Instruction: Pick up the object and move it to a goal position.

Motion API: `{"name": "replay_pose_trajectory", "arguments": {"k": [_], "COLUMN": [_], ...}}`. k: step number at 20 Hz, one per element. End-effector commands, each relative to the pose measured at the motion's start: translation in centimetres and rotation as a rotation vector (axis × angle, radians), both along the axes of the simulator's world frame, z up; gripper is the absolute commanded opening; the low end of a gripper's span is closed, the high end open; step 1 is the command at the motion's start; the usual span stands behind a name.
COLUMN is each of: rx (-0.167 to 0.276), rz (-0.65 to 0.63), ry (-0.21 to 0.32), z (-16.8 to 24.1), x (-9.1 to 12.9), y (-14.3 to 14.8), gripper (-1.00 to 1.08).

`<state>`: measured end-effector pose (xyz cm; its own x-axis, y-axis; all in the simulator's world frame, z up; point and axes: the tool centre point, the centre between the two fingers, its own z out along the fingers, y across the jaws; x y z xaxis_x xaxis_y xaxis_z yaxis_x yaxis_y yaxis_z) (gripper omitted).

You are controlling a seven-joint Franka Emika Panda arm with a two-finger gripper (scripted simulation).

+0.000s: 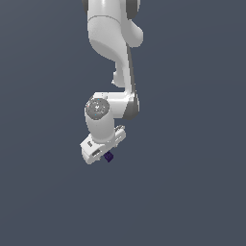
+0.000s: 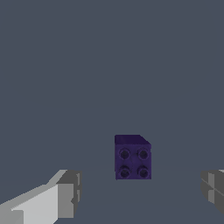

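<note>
Between the spread fingers of the end effector [image 2: 140,197], untouched, dark purple cube [image 2: 132,157]

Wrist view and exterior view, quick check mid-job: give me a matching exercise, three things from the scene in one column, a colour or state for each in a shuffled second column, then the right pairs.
Things:
1. cube
2. end effector
3. arm

Colour or state:
A. white, reaching down from the top of the exterior view
B. open, fingers spread wide on either side of the cube without touching it
C. dark purple, four round studs on one face

Pairs: 1-C, 2-B, 3-A
</note>
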<state>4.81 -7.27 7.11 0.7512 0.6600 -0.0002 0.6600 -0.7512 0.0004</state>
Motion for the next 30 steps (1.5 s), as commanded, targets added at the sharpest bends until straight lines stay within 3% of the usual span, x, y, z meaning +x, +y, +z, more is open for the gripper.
{"name": "replay_pose_trajectory", "arguments": {"k": [1,15,16,30], "rx": [0.000,0.000,0.000,0.000], "rz": [0.001,0.004,0.004,0.004], "ry": [0.001,0.000,0.000,0.000], "z": [-0.5,-4.9,-4.9,-4.6], "x": [0.0,0.0,0.0,-0.2], "y": [0.0,0.0,0.0,-0.1], "gripper": [1.00,1.00,-1.00,-1.00]}}
